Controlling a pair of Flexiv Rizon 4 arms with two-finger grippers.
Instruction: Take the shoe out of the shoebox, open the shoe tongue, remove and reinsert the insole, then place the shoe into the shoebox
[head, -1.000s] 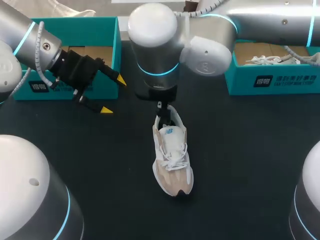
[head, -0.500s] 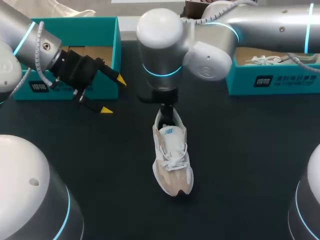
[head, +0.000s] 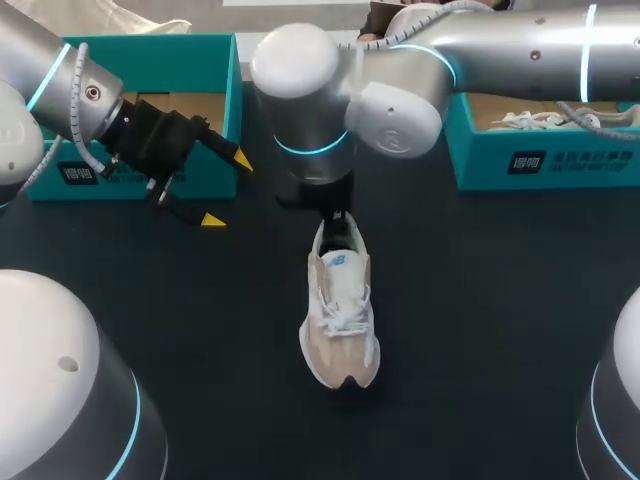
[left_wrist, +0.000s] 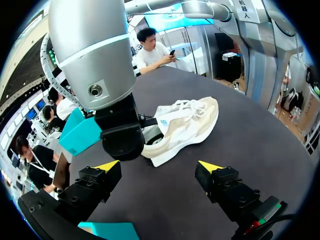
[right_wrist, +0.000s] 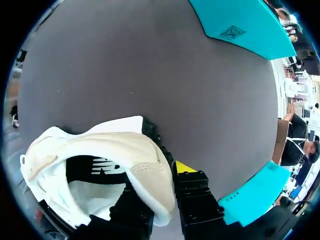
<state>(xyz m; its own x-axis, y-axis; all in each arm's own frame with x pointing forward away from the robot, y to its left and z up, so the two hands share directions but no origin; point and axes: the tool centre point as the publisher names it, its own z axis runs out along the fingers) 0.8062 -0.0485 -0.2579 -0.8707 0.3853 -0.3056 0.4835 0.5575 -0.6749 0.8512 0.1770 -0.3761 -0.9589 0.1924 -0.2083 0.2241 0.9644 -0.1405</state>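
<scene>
While your right gripper (right_wrist: 162, 192) pinches the sneaker (head: 340, 320) by its heel, the left gripper (head: 226, 190) hangs open

Coming in from the right, your right arm (head: 500, 45) reaches past the middle with its wrist pointing straight down. One finger sits inside the heel collar, the other outside. The sneaker rests mid-table (head: 480, 300), toe toward the robot, well apart from the left shoebox (head: 150, 48) and the right shoebox (head: 540, 165). Your left gripper hovers just beside the left shoebox's front corner

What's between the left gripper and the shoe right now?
Only bare table, as the head view shows: nothing lies between the open left gripper and the shoe, whose heel the right gripper clamps.
</scene>
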